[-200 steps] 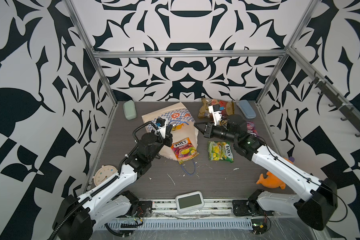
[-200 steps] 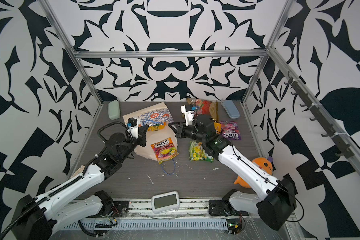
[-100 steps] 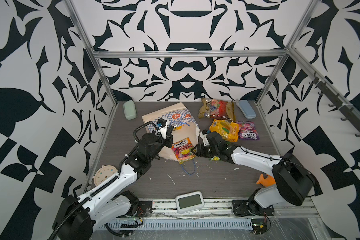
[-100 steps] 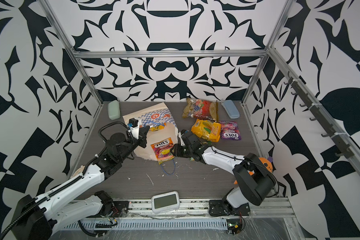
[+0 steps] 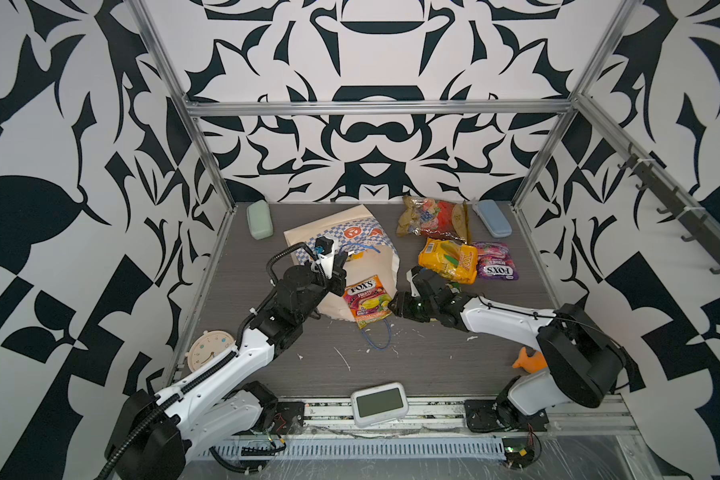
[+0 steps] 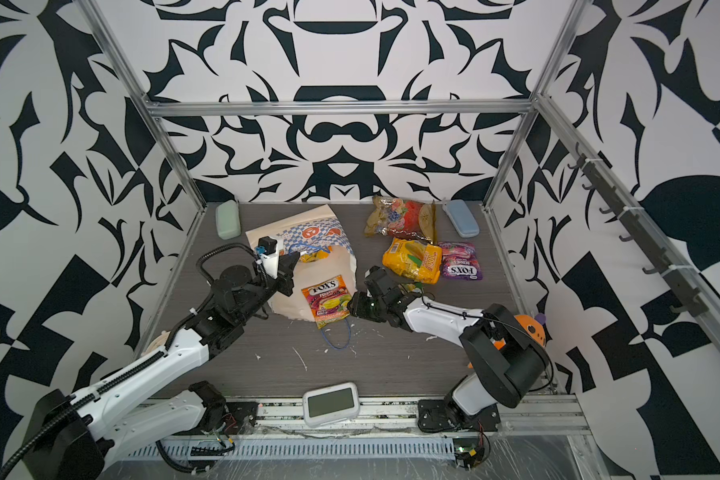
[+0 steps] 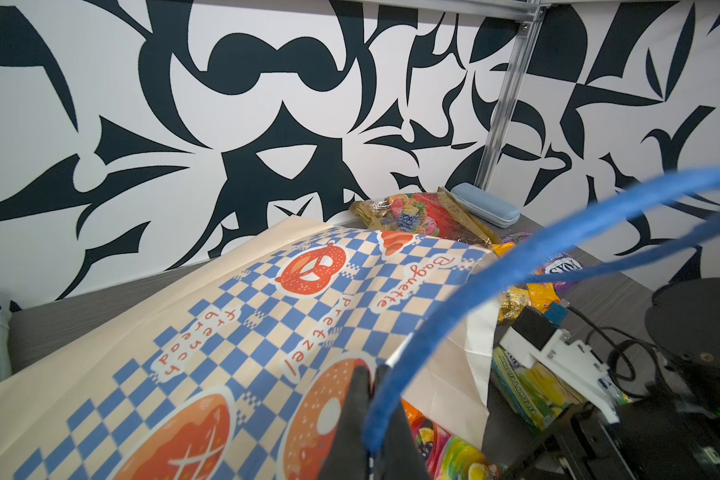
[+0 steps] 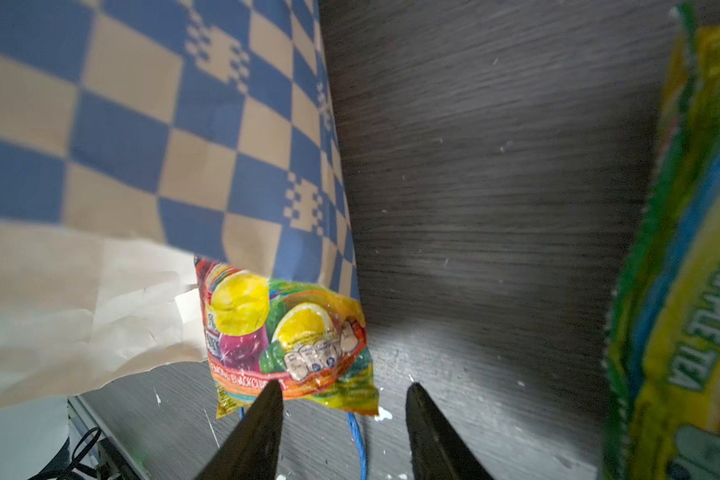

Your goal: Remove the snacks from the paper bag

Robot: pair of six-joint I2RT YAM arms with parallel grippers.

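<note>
**Paper bag on its side, four packets out, two at the mouth**

Paper bag (image 5: 308,226) (image 6: 267,232) (image 7: 246,332) (image 8: 142,124): laid on its side toward the back left of the table (image 5: 433,365) (image 6: 391,365), mouth turned to the front. The checkered upper wall is held up off the white inside.

Orange-pink packet (image 5: 366,301) (image 6: 327,301) (image 8: 287,336): laid in the mouth, upper half on the white inside, lower edge out over the table.

Yellow packet (image 5: 355,256) (image 6: 314,254): seen only in part, deeper in the mouth.

Green packet (image 7: 528,386) (image 8: 682,291): on the table just beside the right arm, largely hidden in both top views.

Yellow-orange packet (image 5: 447,259) (image 6: 412,259) and purple packet (image 5: 495,262) (image 6: 460,262): side by side and touching, right of the bag.

Red-gold packet (image 5: 433,218) (image 6: 400,218) (image 7: 412,216): at the back wall.

Left gripper (image 5: 341,262) (image 6: 289,266) (image 7: 371,374): closed on the upper cord handle (image 7: 558,232).

Right gripper (image 5: 395,309) (image 6: 352,309) (image 8: 344,387): low over the table, jaws parted and holding nothing. One tip is at the orange-pink packet's lower edge, the other just beside it.

Lower cord handle (image 5: 377,336) (image 6: 337,336) (image 8: 360,436): looped loose on the table below that packet.

Also on the table: green case (image 5: 259,219) (image 6: 227,219), blue case (image 5: 491,218) (image 6: 460,218), round clock (image 5: 206,351), screen device (image 5: 381,405) (image 6: 331,405), orange plush toy (image 5: 528,359) (image 6: 531,328).
</note>
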